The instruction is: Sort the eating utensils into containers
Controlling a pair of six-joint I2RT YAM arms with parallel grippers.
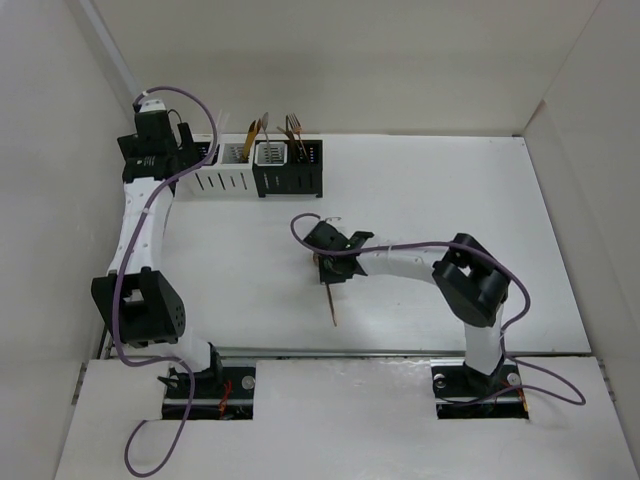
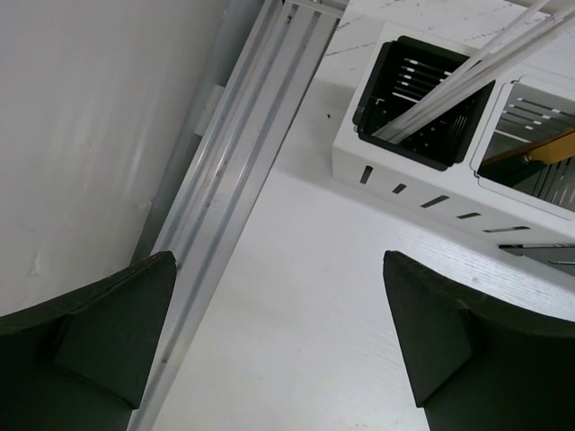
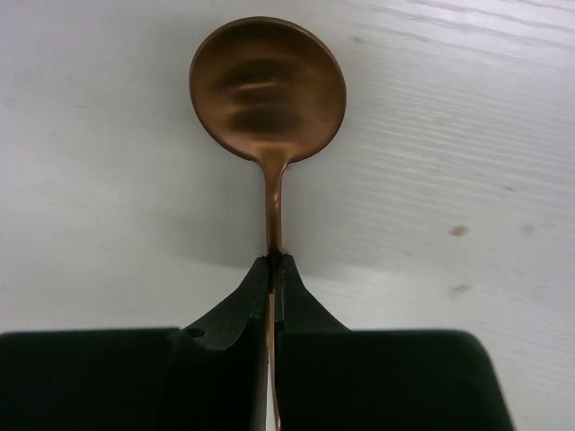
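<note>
White arms (image 1: 140,225), black joints (image 1: 478,280), black jaws, purple cables (image 1: 187,91)

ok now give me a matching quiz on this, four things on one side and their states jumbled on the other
Things:
1. spoon
2. chopsticks
3. left tool
4. right tool

States:
a. open, holding nothing
b. leaning in a caddy
c. copper, gripped by its handle
d. shut on a handle

Pairs: 1-c, 2-b, 3-a, 4-d
</note>
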